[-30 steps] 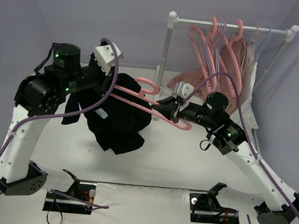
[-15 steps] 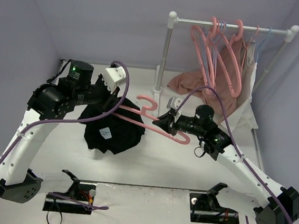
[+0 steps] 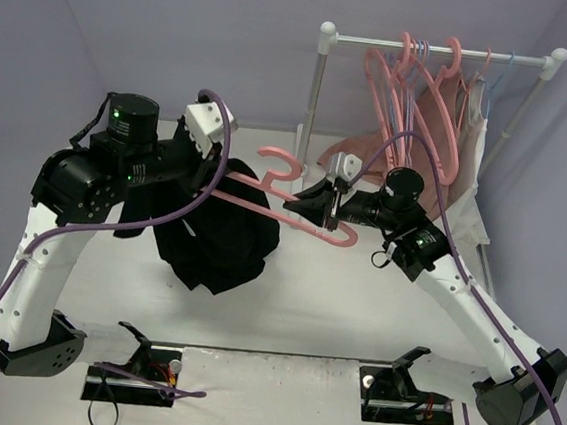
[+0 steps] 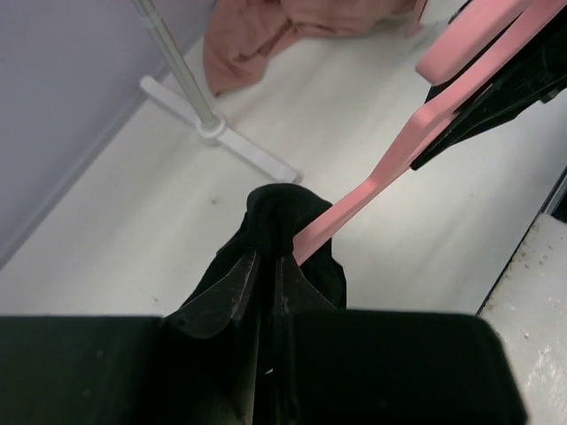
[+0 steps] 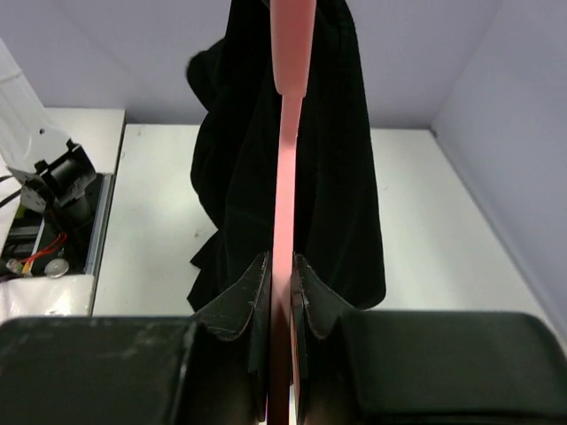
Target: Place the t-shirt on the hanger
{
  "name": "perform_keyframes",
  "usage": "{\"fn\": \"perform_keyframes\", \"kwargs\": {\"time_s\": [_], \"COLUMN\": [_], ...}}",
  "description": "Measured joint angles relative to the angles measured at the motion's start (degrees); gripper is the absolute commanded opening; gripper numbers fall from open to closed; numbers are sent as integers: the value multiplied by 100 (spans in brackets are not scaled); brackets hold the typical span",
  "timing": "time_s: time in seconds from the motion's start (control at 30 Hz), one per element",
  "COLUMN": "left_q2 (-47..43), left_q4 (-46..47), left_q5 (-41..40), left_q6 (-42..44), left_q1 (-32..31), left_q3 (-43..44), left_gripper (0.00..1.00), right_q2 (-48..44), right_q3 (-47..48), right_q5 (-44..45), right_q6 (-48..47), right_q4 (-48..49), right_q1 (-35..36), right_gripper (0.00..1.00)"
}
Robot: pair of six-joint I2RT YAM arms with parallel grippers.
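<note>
The black t-shirt hangs bunched in the air over the table, with one end of the pink hanger inside it. My left gripper is shut on the t-shirt's top fabric, right beside the hanger's arm. My right gripper is shut on the hanger's bar and holds it level above the table. The hanger's hook points toward the rack. In the right wrist view the t-shirt drapes on both sides of the hanger.
A white clothes rack stands at the back right with several pink hangers, a dusty-pink garment and a white garment. The rack's foot lies on the table near the t-shirt.
Both arms have lifted the hanger and t-shirt partly back up after dipping lower half a second ago. The t-shirt now hangs longer below the hanger.
</note>
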Motion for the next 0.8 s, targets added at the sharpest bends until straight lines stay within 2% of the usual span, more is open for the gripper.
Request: {"fn": "perform_keyframes", "kwargs": {"time_s": [0.17, 0.47, 0.67, 0.8], "left_q2": [38, -11, 19, 36], "left_q4": [43, 105, 256, 332], "left_q5": [132, -288, -357, -373], "left_q6": [-63, -512, -837, -950], "left_q1": [-48, -146, -201, -232], "left_q3": [318, -673, -881, -680], "left_gripper": [0, 0, 0, 0], "right_q2": [-73, -115, -164, -167], "right_q3": [-54, -2186, -2249, -1767], "right_q5": [91, 218, 378, 307], "right_q6": [18, 867, 1101, 1109], "right_q4": [363, 2160, 2632, 2559], "right_q1": [4, 225, 278, 258], "right_gripper": [0, 0, 0, 0]}}
